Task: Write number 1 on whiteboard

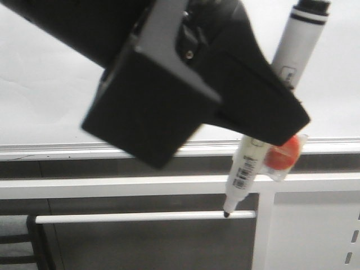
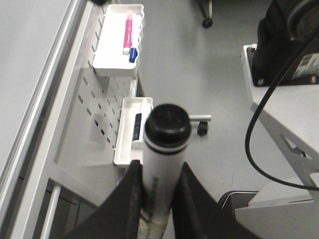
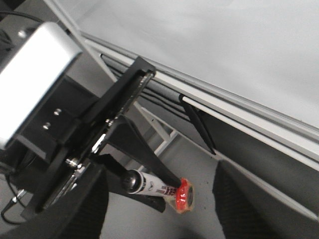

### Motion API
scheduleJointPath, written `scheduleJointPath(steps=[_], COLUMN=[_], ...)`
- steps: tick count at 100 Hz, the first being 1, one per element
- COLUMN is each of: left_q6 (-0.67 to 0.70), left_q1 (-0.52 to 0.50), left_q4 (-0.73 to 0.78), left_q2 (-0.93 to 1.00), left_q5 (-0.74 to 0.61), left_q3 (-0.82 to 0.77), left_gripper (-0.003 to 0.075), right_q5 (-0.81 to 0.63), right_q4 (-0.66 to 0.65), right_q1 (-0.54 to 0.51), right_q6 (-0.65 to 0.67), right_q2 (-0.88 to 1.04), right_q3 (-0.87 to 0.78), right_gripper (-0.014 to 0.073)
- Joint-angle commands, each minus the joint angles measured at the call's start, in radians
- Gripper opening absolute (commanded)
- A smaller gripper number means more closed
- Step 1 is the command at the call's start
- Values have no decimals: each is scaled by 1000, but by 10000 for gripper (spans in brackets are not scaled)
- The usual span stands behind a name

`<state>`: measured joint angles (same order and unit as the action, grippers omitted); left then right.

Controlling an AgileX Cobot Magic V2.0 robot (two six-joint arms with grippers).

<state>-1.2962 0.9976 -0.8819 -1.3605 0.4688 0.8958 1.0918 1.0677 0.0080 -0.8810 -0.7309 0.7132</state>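
Observation:
My left gripper [image 1: 275, 140] is shut on a white marker [image 1: 304, 39], which slants with its black end up and its black tip [image 1: 226, 214] down. The tip hangs below the whiteboard's [image 1: 50, 73] silver rail [image 1: 56, 149], level with a white bar. In the left wrist view the fingers [image 2: 133, 184] clamp the marker's barrel under its black end [image 2: 167, 124], and the whiteboard [image 2: 25, 55] runs alongside. The right wrist view shows the left gripper [image 3: 169, 191] with the marker [image 3: 149, 185] below the whiteboard [image 3: 224, 45]. My right gripper [image 3: 162, 169] is open and holds nothing. No number 1 is in view.
A white slotted panel [image 2: 94, 114] under the board carries two trays [image 2: 112, 55], one with a pink marker [image 2: 128, 32]. A white bar [image 1: 140, 216] and a white cabinet panel [image 1: 315, 230] lie below the rail. An orange taped piece [image 1: 281, 157] sits by the left fingertip. A black cable [image 2: 254, 154] loops near the robot base.

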Motion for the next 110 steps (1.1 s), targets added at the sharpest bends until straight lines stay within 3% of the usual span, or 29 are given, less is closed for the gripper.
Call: scheduleJointPath(steps=[1, 22, 43, 110], left_q6=[103, 232, 465, 504], left_q1=[9, 9, 9, 9], left_q4=[78, 229, 465, 552], left_q2=[21, -12, -46, -99], left_q5=[4, 136, 172, 283], left_q3=[53, 140, 220, 327], left_gripper=[-20, -20, -20, -20], right_q5=[42, 103, 98, 12], right_q4=[16, -63, -204, -228], right_q1=[18, 124, 227, 318], right_q6=[-13, -13, 48, 48], right_q2=[-55, -155, -221, -298], right_q3=[82, 187, 243, 253], right_gripper=[415, 414, 360, 347])
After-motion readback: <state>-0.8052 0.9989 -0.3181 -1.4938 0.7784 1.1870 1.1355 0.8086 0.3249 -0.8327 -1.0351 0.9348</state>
